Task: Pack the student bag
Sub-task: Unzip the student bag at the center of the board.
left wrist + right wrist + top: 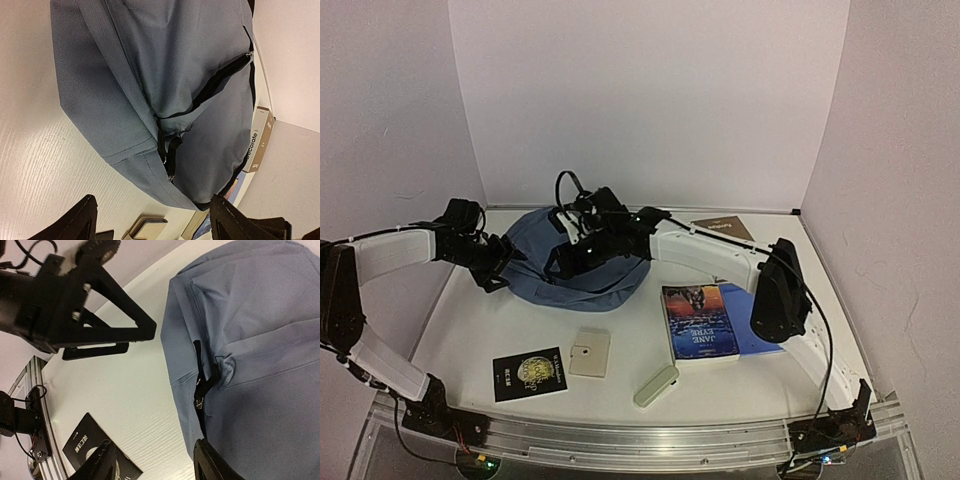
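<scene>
Table: white tabletop (470, 330) filling the lower half of the overhead view.
Student bag, place: soft slate-blue fabric backpack (545, 250) lying flat left of centre in the overhead view, toward the back wall.
Bag and left jaws: the left gripper (498, 265) sits at the bag's left edge. In its wrist view the two dark fingers (82, 220) stand wide apart at the bottom of the frame, gripping nothing. The bag fills the frame above them, its nearest edge close to the lower-right finger.
Bag and right jaws: the right gripper (560, 265) hangs over the bag's middle. In its wrist view the fingers (102, 460) are apart. One is over the black booklet, and the other is at the bag's edge, just below the zip pull. Nothing is clamped.
Bag, look: woven cloth with a rounded outline, dark zipper lines, a small metal pull at a puckered seam and a black loop at its far end.
Beside it: a paperback with a blue-and-orange cover (699, 320) lies lower right of the bag, on a bright-blue flat notebook (755, 335).
In front: a black booklet (529, 374), a beige square (590, 352) and a pale green oblong case (656, 386).
</scene>
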### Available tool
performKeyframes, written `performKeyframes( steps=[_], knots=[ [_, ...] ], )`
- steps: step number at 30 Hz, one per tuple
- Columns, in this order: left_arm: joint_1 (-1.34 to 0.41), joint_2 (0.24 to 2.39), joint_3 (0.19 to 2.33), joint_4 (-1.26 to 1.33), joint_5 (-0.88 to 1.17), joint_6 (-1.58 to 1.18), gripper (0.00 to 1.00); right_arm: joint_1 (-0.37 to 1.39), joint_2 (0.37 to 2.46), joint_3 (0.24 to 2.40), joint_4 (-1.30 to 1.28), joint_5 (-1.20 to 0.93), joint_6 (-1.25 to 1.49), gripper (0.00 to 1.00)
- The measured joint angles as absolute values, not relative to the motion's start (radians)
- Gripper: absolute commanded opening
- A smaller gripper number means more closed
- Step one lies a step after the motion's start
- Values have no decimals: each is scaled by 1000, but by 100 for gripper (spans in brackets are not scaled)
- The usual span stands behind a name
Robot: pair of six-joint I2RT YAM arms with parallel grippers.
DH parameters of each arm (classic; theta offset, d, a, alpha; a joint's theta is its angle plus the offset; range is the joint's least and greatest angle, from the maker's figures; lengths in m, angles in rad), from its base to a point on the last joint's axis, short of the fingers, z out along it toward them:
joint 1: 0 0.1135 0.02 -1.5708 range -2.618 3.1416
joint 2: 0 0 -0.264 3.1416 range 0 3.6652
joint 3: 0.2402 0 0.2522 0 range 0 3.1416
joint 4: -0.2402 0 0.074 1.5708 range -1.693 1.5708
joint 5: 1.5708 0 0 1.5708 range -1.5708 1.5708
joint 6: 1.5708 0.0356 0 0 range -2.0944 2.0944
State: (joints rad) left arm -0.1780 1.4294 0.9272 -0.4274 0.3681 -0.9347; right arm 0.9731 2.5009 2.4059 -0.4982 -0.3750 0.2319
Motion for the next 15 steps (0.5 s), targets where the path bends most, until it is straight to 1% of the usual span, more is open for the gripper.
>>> performKeyframes(
  steps=[4,6,8,11,15],
  knots=[
    [-178,1429,927,-428,354,-934,76,977,2563,2414,-488,-371,262,53],
    [-178,1445,936,-429,341,-923,74,976,2582,2407,-487,-366,265,51],
    [-175,1487,962,-435,335,-910,70,975,2590,2382,-482,-358,261,43],
    [-168,1586,1028,-438,336,-889,61,973,2590,2320,-469,-327,231,27],
    [-158,1682,1069,-426,344,-867,52,973,2588,2234,-436,-292,175,19]
  ],
)
